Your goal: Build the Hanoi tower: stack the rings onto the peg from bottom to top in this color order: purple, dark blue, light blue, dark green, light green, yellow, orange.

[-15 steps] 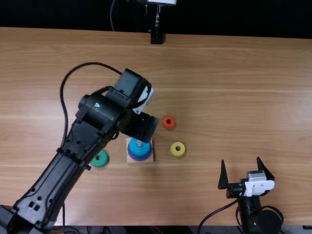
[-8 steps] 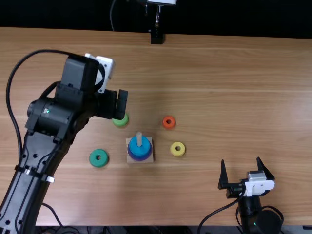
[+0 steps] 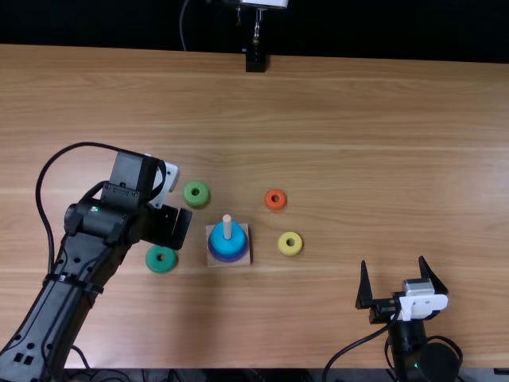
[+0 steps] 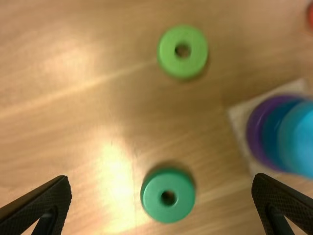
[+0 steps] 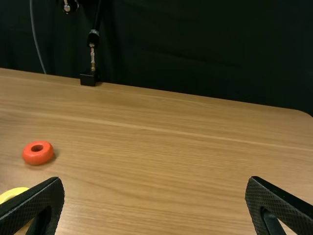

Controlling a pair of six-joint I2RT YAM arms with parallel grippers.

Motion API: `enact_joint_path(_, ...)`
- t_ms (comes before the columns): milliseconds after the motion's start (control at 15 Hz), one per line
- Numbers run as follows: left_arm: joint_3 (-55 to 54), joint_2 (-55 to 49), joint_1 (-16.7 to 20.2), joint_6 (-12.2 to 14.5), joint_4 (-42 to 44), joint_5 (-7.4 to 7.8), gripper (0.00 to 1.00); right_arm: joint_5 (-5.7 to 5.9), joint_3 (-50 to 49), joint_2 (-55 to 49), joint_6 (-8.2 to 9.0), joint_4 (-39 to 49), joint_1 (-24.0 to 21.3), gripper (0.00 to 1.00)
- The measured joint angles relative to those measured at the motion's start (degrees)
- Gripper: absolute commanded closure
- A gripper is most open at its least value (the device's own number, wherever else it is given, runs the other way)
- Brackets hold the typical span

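Your left black tool [image 3: 176,229] stands spread near the round dark green ring [image 3: 154,264] | your right black tool [image 3: 393,263], spread | round purple [image 3: 230,261], dark blue [image 4: 272,131], light blue rings [image 3: 226,244] circle the wooden peg [image 3: 227,226] | round light green [image 3: 188,193], yellow [image 3: 283,248], orange rings [image 3: 269,204] lie apart on your wooden desk [image 3: 382,143]

Looks like the left wrist view cuts off the orange ring [image 4: 310,15] and blurry light blue ring [image 4: 298,139]; the right one clips the yellow ring [image 5: 11,193].

Light brown wooden table [image 3: 398,143]: square peg base [image 3: 246,261], dark green ring [image 3: 161,259], light green ring [image 3: 196,193], yellow ring [image 3: 290,243], orange ring [image 3: 275,199], all apart.
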Motion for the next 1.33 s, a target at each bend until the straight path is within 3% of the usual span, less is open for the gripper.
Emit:
enact_joint_path(267, -6.78, -0.26, -1.31, 1.42, 0.28, -1.31, 0.0, -0.02, 0.0, -0.02, -0.02, 0.0, 0.0, 0.0)
enact_joint_path(400, -7.78, -0.26, -2.71, 1.49, 3.41, -2.71, 0.0, -0.04, 0.0, -0.02, 0.0, 0.0, 0.0, 0.0)
enact_joint_path(667, -10.23, 1.07, -3.06, 1.49, 8.57, -3.82, 0.0, 0.0, 0.0, -0.02, -0.02, 0.02, 0.0, 0.0)
enact_joint_path(1333, -14.23, 5.68, -3.04, 1.46, 8.81, -3.96, 0.0, -0.02, 0.02, -0.02, -0.02, 0.0, 0.0, 0.0)
